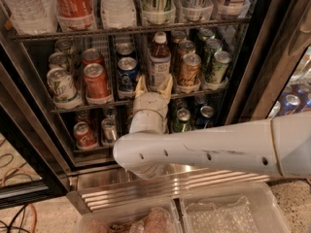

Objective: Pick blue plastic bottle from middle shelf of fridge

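Observation:
The fridge [272,57] stands open in front of me. The blue plastic bottle [159,62], with a white cap, dark drink and blue-and-white label, stands upright on the middle shelf [87,104] among soda cans. My gripper [153,86] is open, its two pale fingertips just below and in front of the bottle's base, one on each side. It touches nothing. The white arm [218,147] runs in from the right across the lower shelf.
A blue Pepsi can [128,74] stands left of the bottle, a brown can [188,70] to its right. Red [96,81] and green cans [217,67] fill the other lanes. Large bottles [74,4] are on the rack above. Clear plastic bins [228,212] lie below.

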### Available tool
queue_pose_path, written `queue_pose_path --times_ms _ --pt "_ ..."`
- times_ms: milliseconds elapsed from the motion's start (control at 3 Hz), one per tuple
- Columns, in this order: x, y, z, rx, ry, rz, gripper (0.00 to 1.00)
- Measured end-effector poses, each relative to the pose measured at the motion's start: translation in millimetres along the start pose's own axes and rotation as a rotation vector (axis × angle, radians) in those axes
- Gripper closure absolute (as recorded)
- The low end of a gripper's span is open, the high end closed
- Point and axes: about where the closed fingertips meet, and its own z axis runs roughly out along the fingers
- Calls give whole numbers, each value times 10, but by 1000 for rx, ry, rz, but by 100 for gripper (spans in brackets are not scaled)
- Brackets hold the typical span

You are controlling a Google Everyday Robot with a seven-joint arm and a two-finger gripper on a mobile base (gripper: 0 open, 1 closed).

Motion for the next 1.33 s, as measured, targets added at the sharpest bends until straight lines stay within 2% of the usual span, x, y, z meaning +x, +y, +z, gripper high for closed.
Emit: queue_pose_path --times_ms 333,667,1000,1333 --pt "122 -54 144 16 30 17 40" --pt "77 -59 149 16 30 17 39" --pt "74 -80 207 22 35 22 57" --pt "72 -96 238 24 39 28 81"
